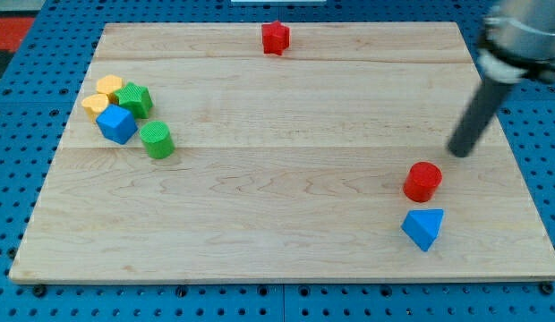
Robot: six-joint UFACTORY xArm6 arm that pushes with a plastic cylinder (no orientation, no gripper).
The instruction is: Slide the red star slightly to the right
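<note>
Wooden board (286, 179): red star (275, 38) sits at twelve o'clock, untouched. The rod's tip (457, 153), bare and holding nothing, hovers at four o'clock beside a red cylinder (422, 182), risking nudging it instead.

Single camera view, raised and tilted down over the wooden board (286, 179), near enough that the board fills nearly the whole frame, far edge at the view's top, blue pegboard (18, 107) margin around, rod cropped upper right above my tip (457, 153).

red star (275, 38) — bare board both sides | red cylinder (422, 182) just below my tip (458, 153)
</note>
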